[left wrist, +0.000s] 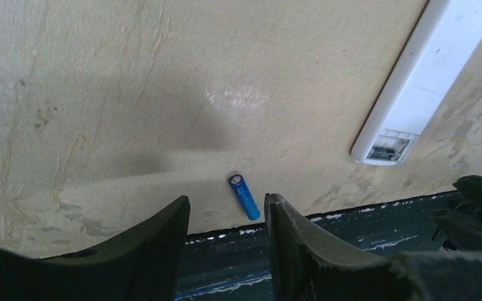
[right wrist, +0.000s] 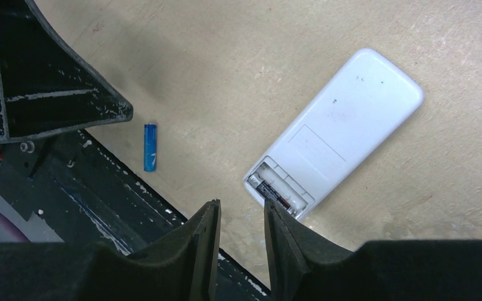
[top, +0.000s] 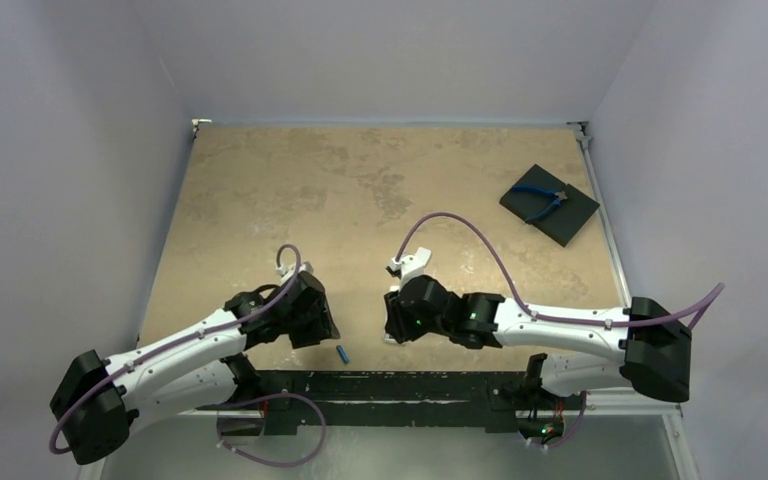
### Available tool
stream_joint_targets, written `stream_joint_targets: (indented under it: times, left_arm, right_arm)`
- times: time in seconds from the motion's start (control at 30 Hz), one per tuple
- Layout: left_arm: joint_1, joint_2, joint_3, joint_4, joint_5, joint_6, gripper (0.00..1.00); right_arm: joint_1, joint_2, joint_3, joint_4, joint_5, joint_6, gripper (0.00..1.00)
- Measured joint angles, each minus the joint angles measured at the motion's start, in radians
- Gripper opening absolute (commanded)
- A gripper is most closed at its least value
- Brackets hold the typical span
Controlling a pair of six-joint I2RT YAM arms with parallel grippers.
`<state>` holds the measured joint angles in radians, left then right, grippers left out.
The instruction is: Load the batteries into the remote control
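The blue battery [left wrist: 245, 196] lies on the tan table by its near edge, also seen in the right wrist view [right wrist: 150, 147] and from the top [top: 342, 352]. The white remote control [right wrist: 336, 135] lies back up with its battery bay open. The dark battery [right wrist: 275, 193] sits in one slot; the slot beside it shows bare white. The remote also shows in the left wrist view [left wrist: 427, 78]. My left gripper [left wrist: 226, 207] is open and empty, just above and short of the blue battery. My right gripper [right wrist: 241, 213] is open a little and empty, over the remote's open end.
A black square pad [top: 550, 203] with blue-handled pliers [top: 540, 198] lies at the far right. The dark strip of the table's near edge [top: 390, 385] runs right in front of the blue battery. The two grippers [top: 318, 328] [top: 392, 330] face each other closely.
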<state>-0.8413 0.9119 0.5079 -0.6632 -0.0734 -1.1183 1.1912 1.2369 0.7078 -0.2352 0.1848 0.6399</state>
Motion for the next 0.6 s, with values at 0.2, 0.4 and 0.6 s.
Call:
stream_joint_targets:
  times: [0.2,0.4,0.6]
  left_arm:
    - [0.0,0.034,-0.026,0.007,0.065,-0.061,0.48]
    - [0.0,0.14,-0.024,0.013,0.098,-0.078,0.48]
    - [-0.004,0.209,-0.001,0.015,0.106,-0.079,0.47]
  right_arm:
    - [0.0,-0.013,-0.019,0.001,0.009,0.003,0.39]
    - [0.0,-0.039,-0.056,0.004,0.011,0.01,0.39]
    - [0.0,-0.057,-0.083,0.005,0.015,0.016,0.39]
